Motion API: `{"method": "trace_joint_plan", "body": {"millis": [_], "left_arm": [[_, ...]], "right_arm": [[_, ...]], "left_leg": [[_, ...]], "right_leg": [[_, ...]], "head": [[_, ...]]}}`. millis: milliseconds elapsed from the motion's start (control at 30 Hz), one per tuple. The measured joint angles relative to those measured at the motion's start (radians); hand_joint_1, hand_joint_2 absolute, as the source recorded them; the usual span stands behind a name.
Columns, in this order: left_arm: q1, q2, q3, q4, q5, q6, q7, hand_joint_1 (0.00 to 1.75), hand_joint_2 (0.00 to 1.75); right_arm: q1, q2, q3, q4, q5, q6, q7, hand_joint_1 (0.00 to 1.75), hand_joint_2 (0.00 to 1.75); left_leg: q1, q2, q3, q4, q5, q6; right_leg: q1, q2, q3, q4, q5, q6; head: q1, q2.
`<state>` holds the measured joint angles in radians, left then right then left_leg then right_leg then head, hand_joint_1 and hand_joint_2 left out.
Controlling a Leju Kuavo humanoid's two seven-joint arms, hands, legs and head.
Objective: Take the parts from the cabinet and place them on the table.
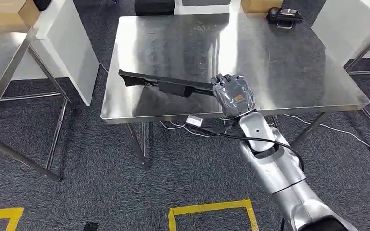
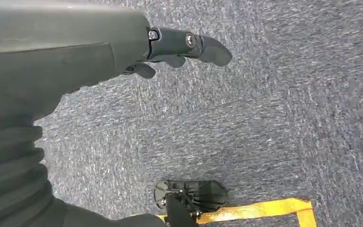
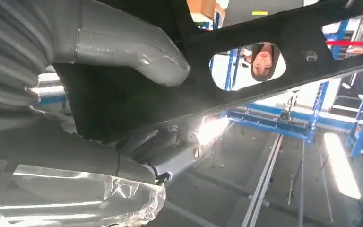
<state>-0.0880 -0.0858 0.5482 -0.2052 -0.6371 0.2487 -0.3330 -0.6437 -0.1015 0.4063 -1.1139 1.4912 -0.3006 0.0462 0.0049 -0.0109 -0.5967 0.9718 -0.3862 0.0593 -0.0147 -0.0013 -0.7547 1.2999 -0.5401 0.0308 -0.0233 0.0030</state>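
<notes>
**Operator:** Grey carpet (image 1: 91,159) with yellow tape marks (image 1: 212,211) lies under everything, and on it stands the steel table (image 1: 313,67). Going from the left, I first see a second steel table (image 1: 0,62) well apart. Then comes the long black part (image 1: 166,84), which stretches over the front portion of the steel table, and at its right end my right hand (image 1: 233,94) grips it.

**Colleague:** Is the part resting on the metal already?

**Operator:** I cannot tell from the head view. It is low over the surface, with a dark reflection below it, but contact is not clear.

**Colleague:** How do you think it will handle?

**Operator:** I judge it stiff and rather light, probably moulded plastic, because it stays straight although it is held at one end only. Such a grip gives much leverage, so the far tip may swing or dip. Holding nearer the middle, where it is thicker, would be more steady. The polished steel may let it slide.

**Colleague:** What do the wrist cameras add?

**Operator:** My left hand (image 2: 179,52) hangs over the carpet, holding nothing, the fingers loosely apart. The right wrist view shows the grip from close: the thumb (image 3: 137,56) presses on one face of the part, the fingers (image 3: 160,142) on the other, and an oval cut-out (image 3: 248,66) in the part, which the head view does not reveal.
</notes>
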Motion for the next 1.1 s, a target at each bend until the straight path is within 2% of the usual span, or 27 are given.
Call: {"method": "trace_joint_plan", "body": {"millis": [33, 100, 133, 167, 267, 300, 333, 367, 433, 467, 500, 533, 567, 600, 633, 667, 733, 767, 800, 833, 867, 900, 967, 1000, 1033, 1067, 1100], "left_arm": [[0.000, -0.001, 0.000, 0.000, 0.000, 0.000, 0.000, 0.00, 1.75], [0.000, -0.003, 0.000, 0.000, 0.000, 0.000, 0.000, 0.00, 1.75], [0.000, -0.003, 0.000, 0.000, 0.000, 0.000, 0.000, 0.00, 1.75], [0.000, -0.003, 0.001, 0.000, 0.000, 0.000, 0.000, 0.00, 1.75], [0.000, -0.003, 0.004, 0.000, -0.002, -0.001, 0.000, 0.00, 1.75], [0.000, 0.001, 0.004, -0.001, -0.003, 0.000, 0.000, 0.00, 1.75], [0.000, 0.000, 0.004, -0.001, -0.004, 0.001, -0.001, 0.00, 1.75], [0.000, 0.000, 0.004, -0.001, -0.005, 0.001, -0.002, 0.00, 1.75], [0.000, 0.000, 0.005, -0.001, -0.005, 0.000, -0.003, 0.00, 1.75], [0.001, 0.000, 0.005, -0.001, -0.005, 0.000, -0.003, 0.00, 1.75], [0.001, 0.000, 0.005, -0.001, -0.005, 0.000, -0.003, 0.00, 1.75], [0.001, 0.000, 0.005, -0.001, -0.005, 0.000, -0.003, 0.00, 1.75], [0.001, 0.000, 0.005, -0.001, -0.005, 0.000, -0.004, 0.00, 1.75], [0.001, 0.000, 0.005, -0.001, -0.005, 0.000, -0.005, 0.00, 1.75], [0.001, 0.003, 0.006, -0.001, -0.005, 0.000, -0.005, 0.00, 1.75], [0.000, 0.006, 0.008, -0.001, -0.005, -0.001, -0.005, 0.00, 1.75], [-0.001, 0.005, 0.010, -0.001, -0.006, -0.001, -0.006, 0.00, 1.75], [0.000, 0.005, 0.012, -0.001, -0.006, 0.000, -0.006, 0.00, 1.75], [0.000, 0.006, 0.013, -0.001, -0.006, 0.000, -0.006, 0.00, 1.75], [0.001, 0.004, 0.014, -0.002, -0.006, 0.000, -0.006, 0.00, 1.75], [0.000, 0.003, 0.014, -0.002, -0.006, 0.001, -0.006, 0.00, 1.75], [-0.002, 0.003, 0.015, -0.002, -0.006, 0.001, -0.006, 0.00, 1.75], [-0.003, 0.002, 0.016, -0.002, -0.006, 0.001, -0.006, 0.00, 1.75], [-0.002, 0.002, 0.018, -0.002, -0.006, 0.000, -0.006, 0.00, 1.75], [0.001, 0.001, 0.019, -0.002, -0.006, 0.000, -0.006, 0.00, 1.75], [0.004, 0.000, 0.019, -0.002, -0.006, -0.002, -0.007, 0.00, 1.75], [0.004, -0.002, 0.020, -0.002, -0.006, -0.004, -0.008, 0.00, 1.75]], "right_arm": [[0.000, -0.001, -0.001, 0.000, 0.000, 0.000, 0.000, 1.75, 1.75], [-0.002, -0.003, -0.006, 0.000, 0.000, 0.000, 0.000, 1.75, 1.75], [-0.003, -0.003, -0.008, 0.000, 0.000, 0.000, 0.000, 1.75, 1.75], [-0.003, -0.002, -0.008, -0.001, 0.000, 0.000, 0.000, 1.75, 1.75], [-0.001, -0.002, -0.009, -0.002, 0.000, 0.000, 0.002, 1.75, 1.75], [-0.001, -0.001, -0.009, -0.003, 0.001, 0.000, 0.002, 1.75, 1.75], [-0.001, -0.001, -0.009, -0.005, 0.001, 0.000, 0.003, 1.75, 1.75], [-0.001, -0.001, -0.010, -0.006, 0.002, 0.000, 0.003, 1.75, 1.75], [0.001, -0.001, -0.009, -0.005, 0.002, 0.000, 0.003, 1.75, 1.75], [0.003, -0.001, -0.009, -0.005, 0.002, 0.001, 0.003, 1.75, 1.75], [0.005, -0.001, -0.010, -0.005, 0.002, 0.001, 0.004, 1.75, 1.75], [0.007, -0.001, -0.011, -0.005, 0.002, 0.001, 0.005, 1.75, 1.75], [0.007, -0.002, -0.012, -0.006, 0.002, 0.001, 0.006, 1.75, 1.75], [0.005, -0.002, -0.016, -0.006, 0.002, 0.001, 0.006, 1.75, 1.75], [0.005, -0.002, -0.018, -0.008, 0.002, 0.001, 0.006, 1.75, 1.75], [0.004, -0.004, -0.019, -0.008, 0.002, 0.001, 0.008, 1.75, 1.75], [0.006, -0.005, -0.021, -0.008, 0.002, 0.003, 0.009, 1.75, 1.75], [0.007, -0.006, -0.024, -0.008, 0.002, 0.003, 0.010, 1.75, 1.75], [0.003, -0.006, -0.027, -0.010, 0.003, 0.003, 0.016, 1.75, 1.75], [0.005, -0.014, -0.034, -0.013, 0.005, 0.004, 0.024, 1.75, 1.75], [0.000, -0.019, -0.042, -0.013, 0.005, 0.005, 0.031, 1.75, 1.75], [-0.003, -0.025, -0.047, -0.011, 0.005, 0.005, 0.035, 1.75, 1.75], [0.003, -0.044, -0.065, -0.006, 0.005, 0.002, 0.037, 1.75, 1.75], [0.005, -0.050, -0.074, -0.001, 0.005, 0.002, 0.037, 1.75, 1.75], [0.005, -0.058, -0.083, 0.005, 0.005, 0.002, 0.037, 1.75, 1.75], [0.005, -0.064, -0.091, 0.011, 0.005, -0.001, 0.035, 1.75, 1.75], [0.003, -0.073, -0.098, 0.016, 0.005, -0.003, 0.035, 1.75, 1.75]], "left_leg": [[0.000, -0.003, 0.003, 0.001, -0.002, -0.003], [0.001, -0.008, 0.010, 0.004, -0.010, -0.013], [-0.002, -0.009, 0.008, 0.008, -0.015, -0.021], [-0.010, -0.010, 0.004, 0.020, -0.027, -0.027], [-0.003, -0.010, 0.007, 0.018, -0.033, -0.042], [0.002, -0.009, 0.006, 0.027, -0.045, -0.048], [0.003, -0.004, -0.001, 0.057, -0.061, -0.054], [0.006, 0.001, -0.023, 0.109, -0.088, -0.061], [0.011, 0.007, -0.123, 0.295, -0.165, -0.072], [0.012, 0.007, -0.161, 0.353, -0.177, -0.074], [0.013, 0.007, -0.177, 0.360, -0.160, -0.072], [0.013, 0.007, -0.163, 0.313, -0.118, -0.068], [0.012, 0.007, -0.131, 0.237, -0.068, -0.061], [0.008, 0.007, -0.077, 0.117, -0.001, -0.047], [0.001, 0.007, -0.042, 0.037, 0.029, -0.029], [-0.005, 0.013, -0.034, 0.035, 0.010, -0.018], [-0.013, 0.012, -0.037, 0.029, 0.006, -0.009], [-0.015, 0.012, -0.036, 0.028, 0.002, -0.004], [-0.015, 0.012, -0.024, 0.012, 0.004, 0.001], [-0.002, 0.014, 0.000, -0.013, 0.011, 0.002], [-0.001, 0.013, 0.009, -0.021, 0.010, 0.011], [-0.002, 0.012, 0.012, -0.021, 0.008, 0.012], [-0.003, 0.004, 0.017, -0.021, 0.000, 0.013], [-0.002, 0.001, 0.020, -0.020, -0.004, 0.011], [-0.002, -0.001, 0.027, -0.020, -0.010, 0.007], [0.000, -0.003, 0.035, -0.018, -0.018, 0.002], [0.002, -0.005, 0.043, -0.014, -0.028, -0.005]], "right_leg": [[-0.003, 0.000, 0.025, -0.060, 0.034, 0.012], [-0.009, -0.001, 0.117, -0.260, 0.115, 0.029], [-0.011, -0.001, 0.147, -0.327, 0.132, 0.026], [-0.009, 0.000, 0.157, -0.331, 0.139, 0.013], [-0.004, 0.000, 0.155, -0.327, 0.133, -0.011], [-0.018, 0.001, 0.163, -0.331, 0.135, -0.019], [-0.017, 0.002, 0.170, -0.331, 0.131, -0.027], [-0.017, 0.002, 0.175, -0.331, 0.128, -0.031], [-0.012, 0.001, 0.182, -0.330, 0.121, -0.038], [-0.010, 0.002, 0.184, -0.330, 0.119, -0.041], [-0.007, 0.003, 0.187, -0.329, 0.115, -0.039], [-0.005, 0.005, 0.194, -0.329, 0.110, -0.038], [-0.003, 0.007, 0.202, -0.330, 0.106, -0.038], [0.001, 0.007, 0.214, -0.331, 0.099, -0.036], [-0.001, 0.007, 0.220, -0.333, 0.094, -0.036], [0.005, 0.006, 0.218, -0.335, 0.092, -0.030], [0.001, 0.007, 0.215, -0.336, 0.088, -0.022], [0.000, 0.005, 0.217, -0.340, 0.086, -0.018], [0.008, 0.005, 0.226, -0.349, 0.084, -0.010], [0.007, 0.002, 0.216, -0.326, 0.075, -0.011], [0.009, 0.004, 0.186, -0.268, 0.053, -0.018], [0.007, 0.004, 0.142, -0.187, 0.026, -0.022], [0.001, 0.004, 0.035, -0.023, -0.019, -0.018], [0.000, 0.003, 0.006, 0.007, -0.017, -0.011], [-0.004, 0.003, 0.003, -0.017, 0.008, 0.003], [-0.010, 0.002, 0.028, -0.088, 0.051, 0.018], [-0.016, 0.000, 0.068, -0.190, 0.104, 0.034]], "head": [[0.001, 0.000], [0.003, 0.000], [0.004, 0.000], [0.002, 0.000], [0.000, 0.000], [0.000, 0.000], [-0.003, 0.000], [-0.008, 0.000], [-0.006, 0.000], [-0.006, 0.000], [-0.006, 0.000], [-0.007, 0.000], [-0.006, 0.000], [-0.008, 0.000], [-0.006, 0.000], [0.001, 0.000], [-0.008, 0.000], [-0.007, 0.000], [-0.009, 0.000], [-0.006, 0.000], [-0.004, 0.000], [0.000, 0.000], [0.000, 0.000], [0.001, 0.000], [0.000, 0.000], [0.001, 0.000], [0.000, 0.000]]}}
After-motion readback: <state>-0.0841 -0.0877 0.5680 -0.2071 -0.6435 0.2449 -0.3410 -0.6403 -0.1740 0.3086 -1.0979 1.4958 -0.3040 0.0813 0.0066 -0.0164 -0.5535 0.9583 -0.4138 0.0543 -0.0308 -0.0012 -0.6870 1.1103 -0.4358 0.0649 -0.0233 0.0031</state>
